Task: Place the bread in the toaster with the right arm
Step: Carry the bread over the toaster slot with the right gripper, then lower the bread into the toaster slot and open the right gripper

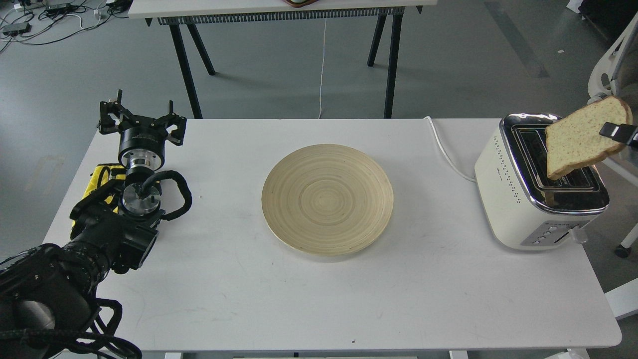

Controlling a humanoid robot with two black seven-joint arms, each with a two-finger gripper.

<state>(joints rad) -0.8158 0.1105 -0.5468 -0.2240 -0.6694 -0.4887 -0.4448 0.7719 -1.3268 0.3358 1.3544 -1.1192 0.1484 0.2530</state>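
Note:
The bread (pixel 580 137), a tan speckled slice with brown crust, hangs tilted just above the toaster (pixel 541 182) at the table's right end, its lower corner over the left black slot. My right gripper (pixel 618 132) comes in from the right edge and is shut on the bread's upper right edge; only a fingertip shows. My left gripper (pixel 141 122) rests over the table's far left corner, its fingers spread open and empty.
A round wooden plate (pixel 327 198) lies in the middle of the white table (pixel 319 299). The toaster's white cord (pixel 446 152) runs off the back edge. A second table (pixel 279 10) stands behind. White chair parts (pixel 615 60) are at the right.

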